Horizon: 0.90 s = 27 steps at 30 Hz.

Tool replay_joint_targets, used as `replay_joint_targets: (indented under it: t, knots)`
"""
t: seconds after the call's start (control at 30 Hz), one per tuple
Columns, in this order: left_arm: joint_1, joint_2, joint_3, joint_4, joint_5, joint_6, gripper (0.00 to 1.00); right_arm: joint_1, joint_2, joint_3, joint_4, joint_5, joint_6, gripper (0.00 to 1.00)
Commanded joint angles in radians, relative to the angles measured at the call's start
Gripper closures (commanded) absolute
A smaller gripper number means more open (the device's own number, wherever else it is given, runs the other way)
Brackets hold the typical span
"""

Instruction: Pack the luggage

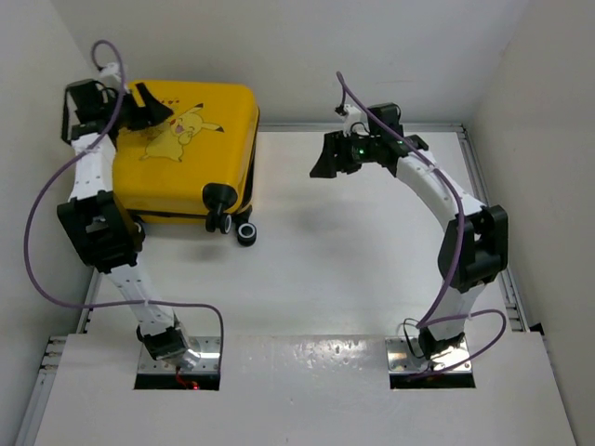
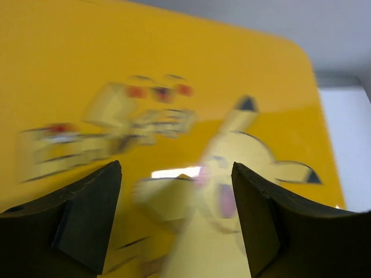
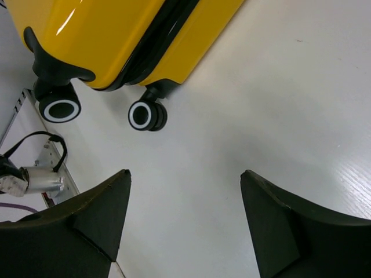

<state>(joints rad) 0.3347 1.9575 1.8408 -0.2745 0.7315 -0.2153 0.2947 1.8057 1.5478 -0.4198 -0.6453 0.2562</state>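
Note:
The yellow suitcase with the Pikachu print [image 1: 191, 153] lies closed and flat at the back left of the table, its black wheels [image 1: 234, 223] toward the middle. My left gripper [image 1: 149, 104] hovers over the lid's far left part, jaws open and empty; in the left wrist view the yellow lid [image 2: 191, 87] fills the frame, blurred. My right gripper [image 1: 325, 160] is open and empty, in the air right of the case. The right wrist view shows the case's wheeled end [image 3: 116, 40], its black seam closed, beyond the open fingers [image 3: 269, 226].
White walls enclose the table on the left, back and right. Bare white tabletop [image 1: 353, 260] lies right of and in front of the suitcase. The arm bases [image 1: 177, 358] sit at the near edge. A purple cable loops beside the left arm.

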Motion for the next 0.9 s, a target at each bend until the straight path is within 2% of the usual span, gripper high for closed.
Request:
replay_joint_targets:
  t: [0.0, 0.07, 0.13, 0.2, 0.27, 0.3, 0.37, 0.47, 0.53, 0.6, 0.63, 0.67, 0.7, 0.77, 0.83, 0.87]
  knots:
    - [0.141, 0.046, 0.139, -0.072, -0.056, -0.102, 0.21, 0.021, -0.022, -0.006, 0.029, 0.016, -0.028, 0.24]
    - [0.197, 0.046, 0.184, -0.125, -0.173, -0.043, 0.21, 0.035, -0.019, 0.000, 0.030, 0.013, -0.037, 0.24]
    - [0.219, 0.075, 0.222, -0.188, -0.313, 0.069, 0.26, 0.046, -0.019, 0.008, 0.029, 0.010, -0.063, 0.25]
    - [0.219, 0.086, 0.241, -0.228, -0.369, 0.193, 0.35, 0.069, -0.017, 0.009, 0.038, 0.027, -0.087, 0.28]
    - [0.208, 0.107, 0.241, -0.239, -0.484, 0.269, 0.44, 0.075, -0.008, 0.020, 0.033, 0.027, -0.090, 0.29]
    - [0.199, 0.121, 0.253, -0.268, -0.539, 0.305, 0.53, 0.081, 0.007, 0.029, 0.032, 0.026, -0.089, 0.29]
    - [0.188, 0.144, 0.253, -0.279, -0.656, 0.385, 0.61, 0.084, 0.014, 0.058, 0.010, 0.026, -0.087, 0.30]
    - [0.158, 0.196, 0.278, -0.327, -0.678, 0.448, 0.65, 0.093, 0.018, 0.078, 0.007, 0.030, -0.101, 0.30]
    - [0.126, 0.245, 0.288, -0.380, -0.727, 0.482, 0.68, 0.103, 0.020, 0.086, -0.002, 0.036, -0.113, 0.26]
    - [0.102, 0.274, 0.288, -0.420, -0.709, 0.513, 0.72, 0.115, 0.021, 0.109, -0.028, 0.029, -0.132, 0.24]
    - [0.092, 0.284, 0.276, -0.455, -0.652, 0.513, 0.72, 0.126, 0.017, 0.113, -0.036, 0.019, -0.144, 0.24]
    - [0.092, 0.284, 0.261, -0.472, -0.474, 0.513, 0.72, 0.136, 0.017, 0.127, -0.059, 0.016, -0.164, 0.21]
    - [0.092, 0.270, 0.215, -0.482, -0.393, 0.499, 0.76, 0.142, 0.015, 0.132, -0.066, 0.015, -0.175, 0.19]
    - [0.037, 0.227, 0.139, -0.482, -0.231, 0.473, 0.79, 0.172, 0.004, 0.144, -0.114, 0.027, -0.219, 0.13]
    - [-0.026, 0.193, 0.088, -0.482, -0.184, 0.464, 0.80, 0.196, -0.008, 0.137, -0.143, 0.039, -0.248, 0.07]
    - [-0.061, 0.176, 0.065, -0.482, -0.173, 0.450, 0.80, 0.201, -0.020, 0.121, -0.152, 0.061, -0.280, 0.00]
